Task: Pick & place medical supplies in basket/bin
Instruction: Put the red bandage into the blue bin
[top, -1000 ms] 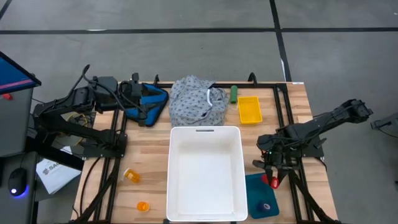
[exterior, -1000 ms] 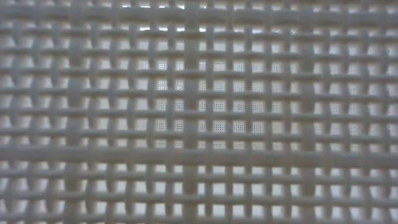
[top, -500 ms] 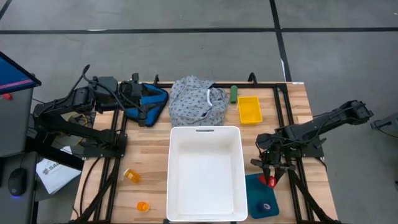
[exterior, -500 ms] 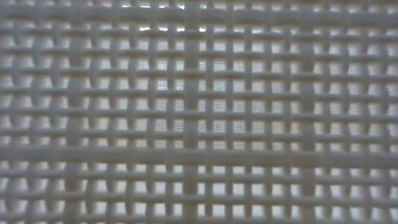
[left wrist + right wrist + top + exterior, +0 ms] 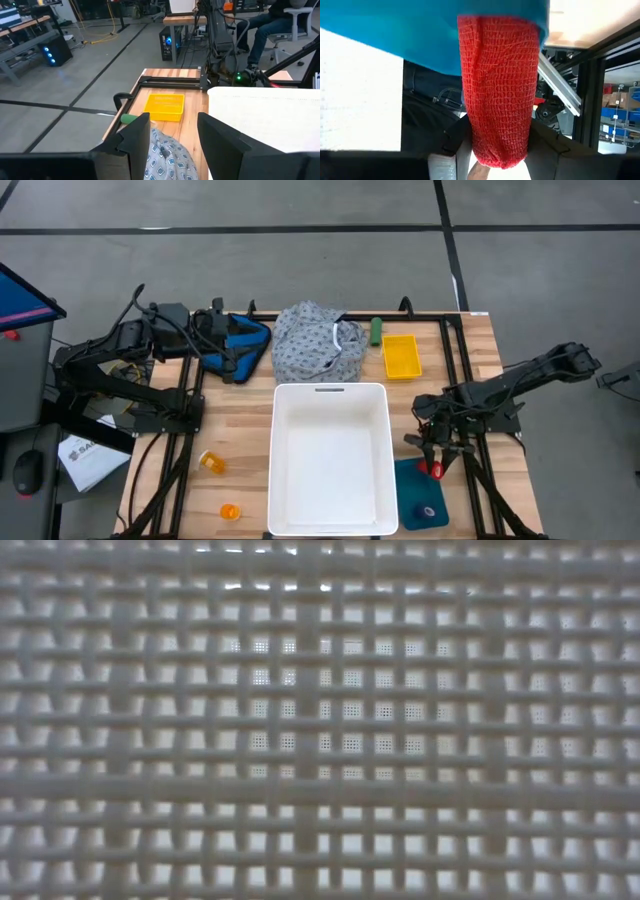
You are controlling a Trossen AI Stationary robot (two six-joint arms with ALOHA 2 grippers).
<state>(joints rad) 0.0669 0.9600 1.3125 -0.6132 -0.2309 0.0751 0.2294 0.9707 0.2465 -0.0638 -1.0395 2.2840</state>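
Red mesh fills the right wrist view: the red cylinder [image 5: 499,90] sits clamped between the right gripper [image 5: 436,464]'s two dark fingers, side-on to the lens. From above, that gripper hangs low at the near right of the table, over the far edge of the teal tray [image 5: 421,498], just right of the white basket [image 5: 330,393]. The purple cylinder [image 5: 428,511] rests on the tray's near part.

The step in hand looks like lowering the red cylinder onto the teal tray. To do it well, I would keep lowering over the tray until the piece rests on it, then part the fingers low so the piece does not bounce out. The grip seems to sit near one end, which may hold less steady.

The right arm reaches in from the far right, elbow raised, forearm sloping down and leftward to the wrist. Two orange pill bottles [image 5: 213,463] lie near left, well apart from it.

Farther back, the left arm is folded at the far left, its gripper [image 5: 172,145] with fingers apart and holding nothing, just beside the dotted garment [image 5: 316,344]. Farthest along are the green cylinder [image 5: 376,331] and a yellow tray [image 5: 400,356].
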